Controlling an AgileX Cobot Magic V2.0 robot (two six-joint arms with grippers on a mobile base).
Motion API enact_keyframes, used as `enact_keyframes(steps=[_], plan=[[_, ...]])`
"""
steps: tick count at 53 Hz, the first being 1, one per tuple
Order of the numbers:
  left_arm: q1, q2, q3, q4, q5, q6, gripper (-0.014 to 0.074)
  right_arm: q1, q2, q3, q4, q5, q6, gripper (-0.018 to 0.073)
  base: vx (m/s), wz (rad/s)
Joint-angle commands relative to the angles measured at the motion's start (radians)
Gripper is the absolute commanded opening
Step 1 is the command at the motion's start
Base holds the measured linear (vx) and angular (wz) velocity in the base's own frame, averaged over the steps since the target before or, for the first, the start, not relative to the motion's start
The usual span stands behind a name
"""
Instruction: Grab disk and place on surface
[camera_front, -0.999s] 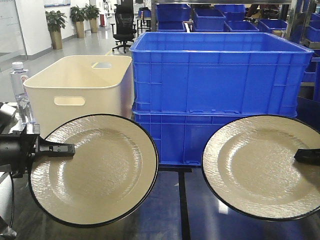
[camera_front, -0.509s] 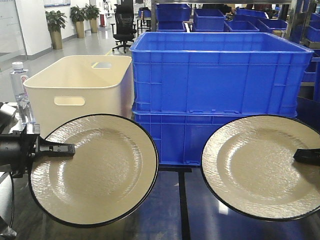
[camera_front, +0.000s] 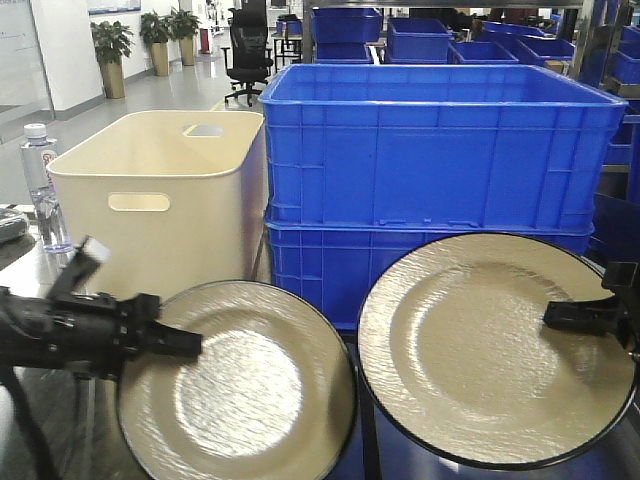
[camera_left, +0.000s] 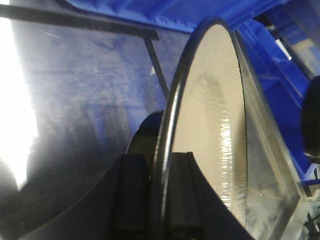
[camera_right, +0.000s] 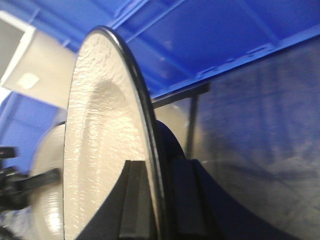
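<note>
Steel surface, blue crates behind

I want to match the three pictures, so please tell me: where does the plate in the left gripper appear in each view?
Front: the left plate is lower left of centre, facing the camera.
Left wrist: seen edge-on, filling the centre.
Right wrist: at the lower left edge, partly hidden behind the right plate.
Shared landmark: the blue crates, along the top in both wrist views.
</note>
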Motion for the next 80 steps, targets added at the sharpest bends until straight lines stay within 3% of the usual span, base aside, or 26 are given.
enact_keyframes(steps=[1,20,26,37,41,49,63,72,80], plan=[[-0.038,-0.02,-0.025,-0.121,-0.012,-0.017,-0.0001,-0.001,-0.035,-0.037,0.139,0.007,-0.004,-0.0009,0.0,0.0],[-0.105,0.093,-0.025,-0.106,-0.049,-0.009,0.0057,-0.001,-0.035,-0.037,0.163,0.045,-0.004,-0.0009,0.0,0.0],[-0.11,0.095,-0.025,-0.106,-0.041,0.035,0.0145,-0.001,-0.035,-0.037,0.171,0.047,-0.004,-0.0009,0.0,0.0],[-0.109,0.095,-0.025,-0.101,-0.034,0.129,0.0404,-0.001,-0.035,-0.037,0.171,0.055,-0.004,-0.0009,0.0,0.0],[-0.109,0.095,-0.025,-0.079,-0.036,0.178,0.0494,-0.001,-0.035,-0.037,0.171,0.056,-0.004,-0.0009,0.0,0.0],[-0.103,0.093,-0.028,-0.002,-0.052,0.268,0.059,-0.001,-0.035,-0.037,0.171,0.059,-0.004,-0.0009,0.0,0.0],[-0.06,0.037,-0.028,0.133,-0.104,0.299,0.0587,-0.001,-0.035,-0.037,0.164,0.061,-0.004,-0.0009,0.0,0.0],[-0.014,-0.043,-0.028,0.15,-0.078,0.297,0.0585,0.015,-0.035,-0.037,0.165,0.048,-0.003,-0.0009,0.0,0.0],[0.006,-0.143,-0.028,0.148,-0.067,0.295,0.0555,0.107,-0.032,-0.037,0.166,-0.048,-0.004,-0.0009,0.0,0.0]])
